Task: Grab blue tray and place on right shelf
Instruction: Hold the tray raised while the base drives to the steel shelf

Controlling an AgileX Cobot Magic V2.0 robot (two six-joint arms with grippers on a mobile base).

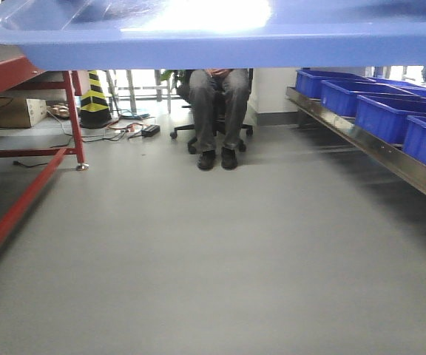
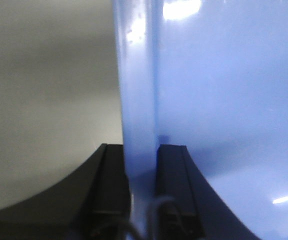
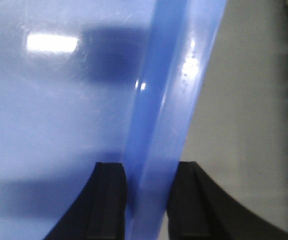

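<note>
Front view: blue tray (image 1: pixel 272 48) held up, long axis L–R across top of frame, w/ left gripper (image 2: pixel 140 152) and right gripper (image 3: pixel 149 170) each clamped on an end rim. Right shelf (image 1: pixel 368 144) sits at right edge, loaded w/ bins (image 1: pixel 379 115). Open floor btwn; red table (image 1: pixel 21 74) close on left.

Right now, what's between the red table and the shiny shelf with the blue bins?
In the front-facing view, mostly bare grey floor lies there. Farther back, a person sits in a chair between the red table and the shelf.
</note>
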